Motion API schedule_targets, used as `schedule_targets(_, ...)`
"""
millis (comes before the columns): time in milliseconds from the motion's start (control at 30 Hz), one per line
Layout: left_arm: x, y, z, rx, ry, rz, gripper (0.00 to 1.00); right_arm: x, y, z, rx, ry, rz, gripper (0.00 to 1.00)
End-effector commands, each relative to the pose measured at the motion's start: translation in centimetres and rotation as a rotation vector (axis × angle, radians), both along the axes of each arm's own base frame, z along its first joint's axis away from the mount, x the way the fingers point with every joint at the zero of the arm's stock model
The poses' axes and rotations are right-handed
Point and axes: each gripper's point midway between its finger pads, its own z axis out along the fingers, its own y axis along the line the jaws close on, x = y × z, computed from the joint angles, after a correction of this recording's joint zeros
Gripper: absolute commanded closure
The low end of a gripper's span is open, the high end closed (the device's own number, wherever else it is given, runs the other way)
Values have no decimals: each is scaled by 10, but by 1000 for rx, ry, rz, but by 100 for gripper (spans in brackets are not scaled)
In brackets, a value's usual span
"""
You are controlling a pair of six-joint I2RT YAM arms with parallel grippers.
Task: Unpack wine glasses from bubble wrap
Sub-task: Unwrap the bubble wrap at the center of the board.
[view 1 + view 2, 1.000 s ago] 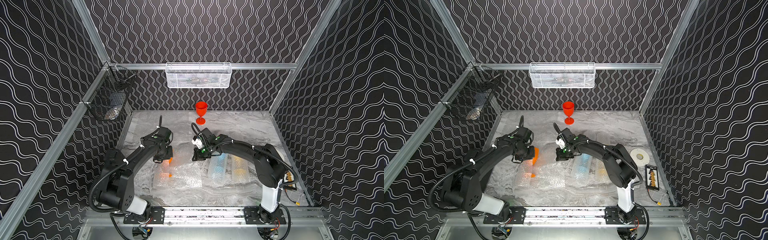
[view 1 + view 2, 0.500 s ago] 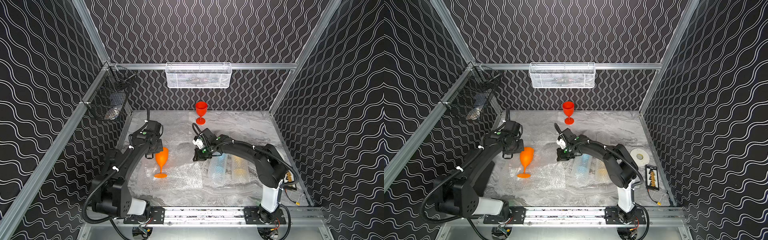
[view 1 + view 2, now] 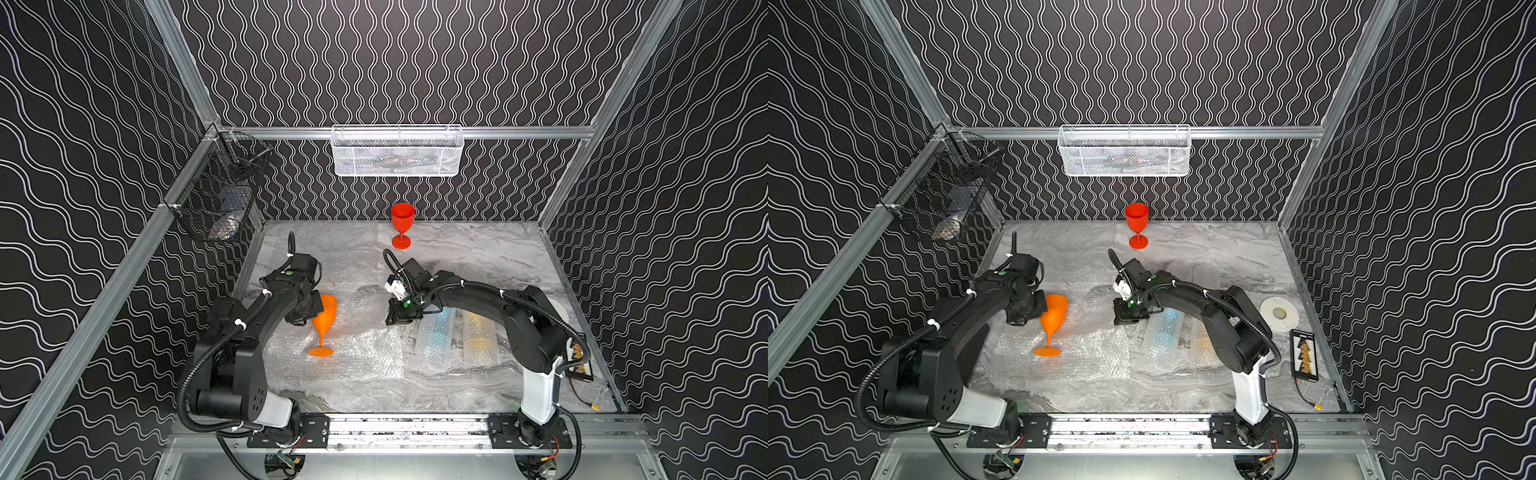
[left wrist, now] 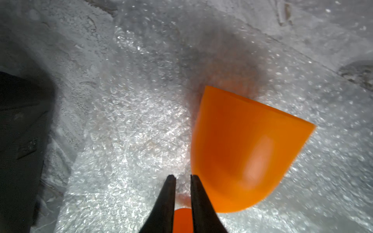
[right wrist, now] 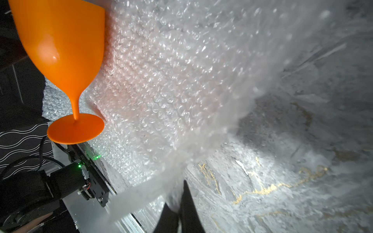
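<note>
Table (image 3: 478, 257): grey marble, partly under wrap (image 5: 171, 80).
Goblet (image 3: 323, 316): orange, bare, over wrap, bowl just beside left gripper (image 4: 183, 177).
Left gripper: jaws narrowly parted; hold cannot be told.
Right gripper (image 5: 175, 193): clamped on wrap.

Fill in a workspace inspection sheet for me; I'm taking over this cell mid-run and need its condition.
Surface: grey marbled tabletop, loose bubble wrap spread over it.
Job's things: red goblet upright at back; orange goblet bare, tilted; blue goblet, yellow goblet wrapped, lying.
Clutter: tape roll, black device.
Grippers: left gripper beside orange goblet; right gripper pinches bubble wrap.
Cables: thin wire by the device.
Surroundings: white basket, black basket, patterned walls.
</note>
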Motion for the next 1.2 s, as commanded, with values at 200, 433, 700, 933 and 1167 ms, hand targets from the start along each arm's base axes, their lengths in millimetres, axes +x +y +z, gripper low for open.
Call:
schedule_targets(200,4,22,-25,-77,-14,157,82,3,2,-6,13,-15,0,91)
schedule_targets(433,6,28,-55,-194,-2,275,85,6,-6,-12,-6,-13,4,68)
schedule_targets(700,2,38,-71,-170,-2,342,86,40,-30,20,2,-78,-39,63)
schedule_targets(933,-2,39,-75,-172,3,360,86,46,-2,34,81,-68,-24,63)
schedule_targets(1167,-1,40,-75,-166,-2,358,86,55,17,-12,17,-24,-8,63)
